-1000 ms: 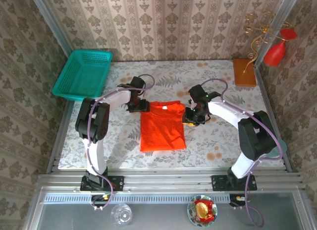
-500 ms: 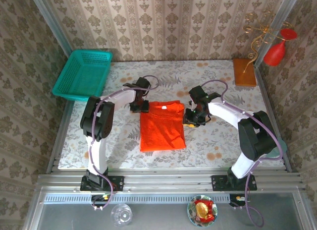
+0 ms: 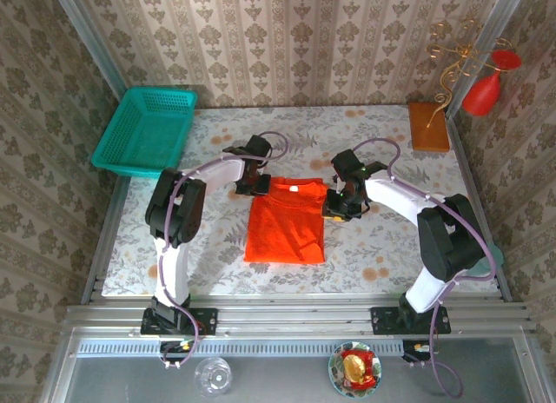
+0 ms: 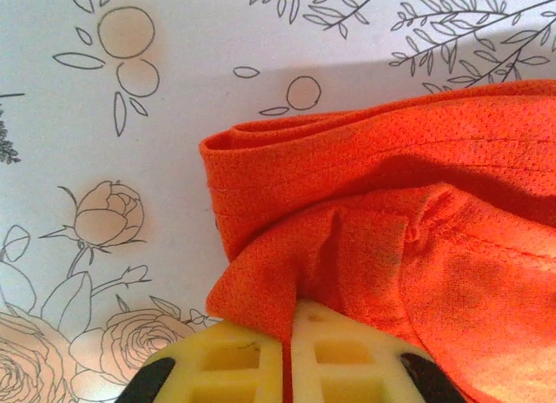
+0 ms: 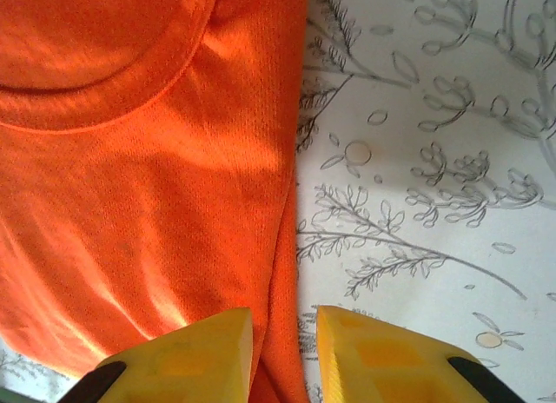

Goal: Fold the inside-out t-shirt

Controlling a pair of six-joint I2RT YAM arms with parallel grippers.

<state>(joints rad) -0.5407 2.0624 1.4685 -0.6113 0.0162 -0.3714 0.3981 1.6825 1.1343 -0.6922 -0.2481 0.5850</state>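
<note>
We saw the left gripper [image 4: 287, 325] clamped on the inside-out t-shirt [image 3: 287, 225] at its left shoulder. The right gripper [image 5: 284, 325] straddled its right edge, fingers narrowly apart; we couldn't tell if they gripped.

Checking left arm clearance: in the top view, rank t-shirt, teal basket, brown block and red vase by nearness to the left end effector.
From the left end effector:
1. t-shirt, pinched at its far left corner.
2. basket, far left corner of the table.
3. block, far right corner.
4. vase, beyond the block, by the right wall.
</note>
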